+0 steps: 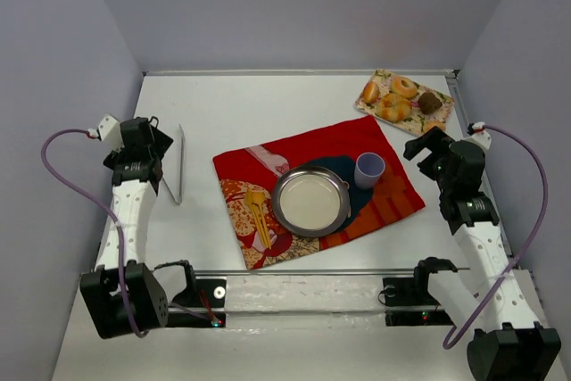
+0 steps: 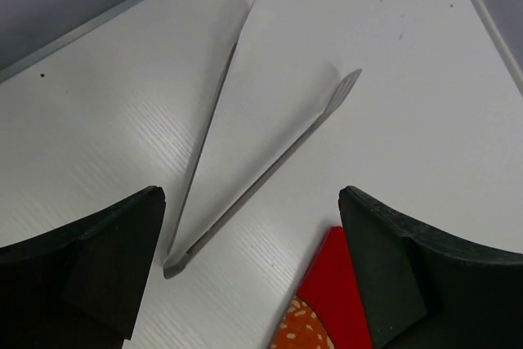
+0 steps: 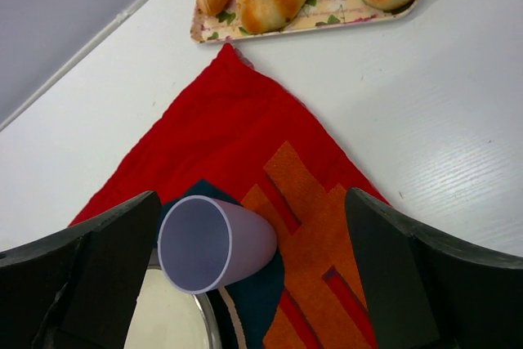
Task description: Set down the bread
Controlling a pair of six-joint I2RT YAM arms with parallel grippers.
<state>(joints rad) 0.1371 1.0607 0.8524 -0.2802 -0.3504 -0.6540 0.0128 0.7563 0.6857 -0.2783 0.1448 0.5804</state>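
The left arm (image 1: 128,216) and right arm (image 1: 486,252) have white links and black joints. Each trails a lilac cable (image 1: 43,158). The left tool (image 2: 249,202) is black.

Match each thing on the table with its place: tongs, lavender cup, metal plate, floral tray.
Things:
1. tongs
2. lavender cup
3. metal plate
4. floral tray

Places:
A. far right corner of the table
B. middle of the red cloth
C. bare table, left of the cloth
D. on the cloth, by the plate's far right edge

Pairs: 1-C, 2-D, 3-B, 4-A
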